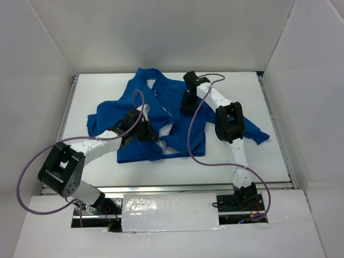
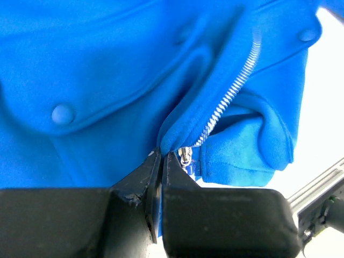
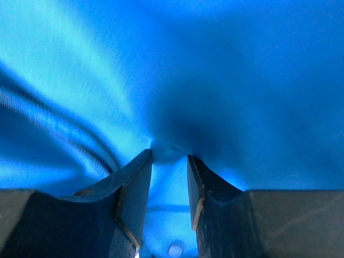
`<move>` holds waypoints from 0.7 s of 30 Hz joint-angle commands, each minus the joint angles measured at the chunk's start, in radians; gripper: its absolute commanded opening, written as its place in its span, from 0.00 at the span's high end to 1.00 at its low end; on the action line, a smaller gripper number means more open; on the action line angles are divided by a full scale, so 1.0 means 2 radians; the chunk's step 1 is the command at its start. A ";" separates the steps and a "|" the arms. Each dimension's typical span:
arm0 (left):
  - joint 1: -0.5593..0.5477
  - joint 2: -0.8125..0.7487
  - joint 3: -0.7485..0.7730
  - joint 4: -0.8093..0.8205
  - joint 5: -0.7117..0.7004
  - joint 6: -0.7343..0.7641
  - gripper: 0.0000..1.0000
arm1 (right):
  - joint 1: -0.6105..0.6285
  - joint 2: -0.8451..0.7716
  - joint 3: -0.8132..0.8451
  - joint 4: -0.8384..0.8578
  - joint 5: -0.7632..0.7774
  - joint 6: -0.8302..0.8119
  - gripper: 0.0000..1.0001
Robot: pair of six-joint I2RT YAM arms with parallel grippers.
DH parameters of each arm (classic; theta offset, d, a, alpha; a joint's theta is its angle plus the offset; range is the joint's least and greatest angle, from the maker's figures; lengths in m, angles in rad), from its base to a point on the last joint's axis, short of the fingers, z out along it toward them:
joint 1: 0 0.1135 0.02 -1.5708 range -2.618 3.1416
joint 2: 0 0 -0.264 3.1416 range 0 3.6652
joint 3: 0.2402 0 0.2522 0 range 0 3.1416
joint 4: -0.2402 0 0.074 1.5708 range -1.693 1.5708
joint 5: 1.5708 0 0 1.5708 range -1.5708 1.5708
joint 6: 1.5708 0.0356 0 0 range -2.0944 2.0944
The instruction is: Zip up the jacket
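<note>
The bright blue jacket (image 1: pixel 121 114) lies crumpled on the white table, collar toward the back and front partly open. My left gripper (image 1: pixel 152 134) sits at the lower front hem. Seen from the left wrist, the left gripper (image 2: pixel 162 153) is shut on the hem's fleece edge, just left of the small metal zipper pull (image 2: pixel 185 157). The white zipper teeth (image 2: pixel 231 91) run up and right from there. My right gripper (image 1: pixel 187 104) is over the upper right front panel. In its wrist view the right gripper (image 3: pixel 169 156) has a bunched fold of the jacket (image 3: pixel 236 80) between its tips, jaws partly apart.
White enclosure walls (image 1: pixel 43 48) stand on three sides of the table (image 1: pixel 247 97). A metal rail (image 1: pixel 177 189) runs along the near edge. Purple cables (image 1: pixel 193 145) loop over both arms and across the jacket. A jacket sleeve (image 1: pixel 258 135) trails right past the right arm.
</note>
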 commanded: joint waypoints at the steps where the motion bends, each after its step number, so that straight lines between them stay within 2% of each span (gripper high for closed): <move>1: 0.001 0.042 0.080 -0.019 0.013 0.058 0.97 | -0.026 0.019 0.080 -0.055 0.076 -0.012 0.60; 4: -0.004 0.061 0.119 -0.025 0.040 0.075 0.96 | -0.029 -0.044 0.010 0.018 0.057 -0.008 0.60; 5: -0.006 0.062 0.119 -0.021 0.048 0.080 0.95 | -0.027 -0.072 -0.066 0.045 0.047 -0.007 0.60; 6: -0.012 0.060 0.119 -0.019 0.055 0.082 0.95 | -0.023 -0.144 -0.110 0.118 0.044 -0.007 0.60; 7: -0.015 0.059 0.110 -0.018 0.062 0.083 0.95 | -0.017 -0.189 -0.217 0.160 0.037 -0.006 0.59; 8: -0.018 0.056 0.103 -0.009 0.085 0.084 0.96 | -0.016 -0.235 -0.273 0.254 0.017 -0.006 0.58; 9: -0.024 0.046 0.094 0.007 0.098 0.081 0.96 | -0.016 -0.325 -0.321 0.299 -0.009 -0.005 0.56; 10: -0.028 0.040 0.073 0.015 0.108 0.079 0.98 | -0.015 -0.368 -0.406 0.332 -0.053 -0.002 0.52; 12: -0.039 0.020 0.048 0.052 0.144 0.066 1.00 | -0.015 -0.441 -0.473 0.408 -0.111 0.005 0.48; 13: -0.043 0.012 0.024 0.064 0.152 0.062 1.00 | -0.009 -0.498 -0.526 0.421 -0.152 0.013 0.39; 14: -0.049 -0.003 0.011 0.077 0.170 0.058 1.00 | -0.003 -0.522 -0.552 0.440 -0.167 0.018 0.37; 16: -0.056 -0.016 -0.022 0.115 0.180 0.046 1.00 | 0.013 -0.576 -0.614 0.448 -0.180 0.019 0.36; 19: -0.062 -0.034 -0.056 0.149 0.187 0.030 1.00 | 0.034 -0.607 -0.678 0.453 -0.187 0.045 0.36; 21: -0.064 -0.045 -0.075 0.161 0.187 0.021 1.00 | 0.038 -0.614 -0.710 0.484 -0.213 0.057 0.40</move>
